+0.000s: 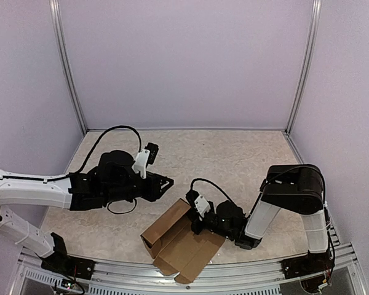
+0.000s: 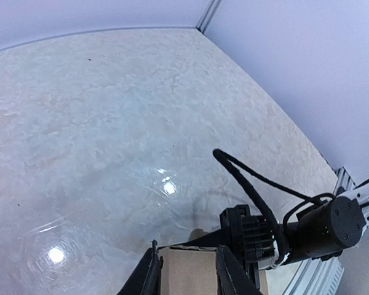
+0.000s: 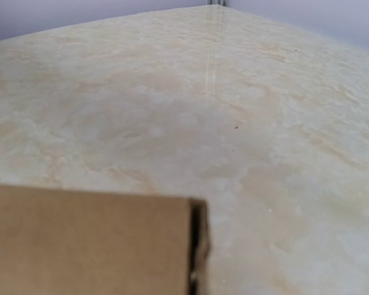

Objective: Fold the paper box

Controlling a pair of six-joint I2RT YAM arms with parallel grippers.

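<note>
Paper box (image 1: pixel 184 246) of brown cardboard sits partly folded.

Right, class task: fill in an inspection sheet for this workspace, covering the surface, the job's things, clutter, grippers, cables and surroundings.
Surface: glossy beige marbled tabletop.
Job's things: brown cardboard paper box, partly folded, one wall raised, other flaps lying flat, near the front edge.
Clutter: nothing seen.
Grippers: left gripper open by the box's far end; right gripper shut, apparently pinching the raised wall.
Cables: black cable arching over the left arm; another black cable looping at the right wrist.
Surroundings: pale lilac walls, metal corner posts.
</note>
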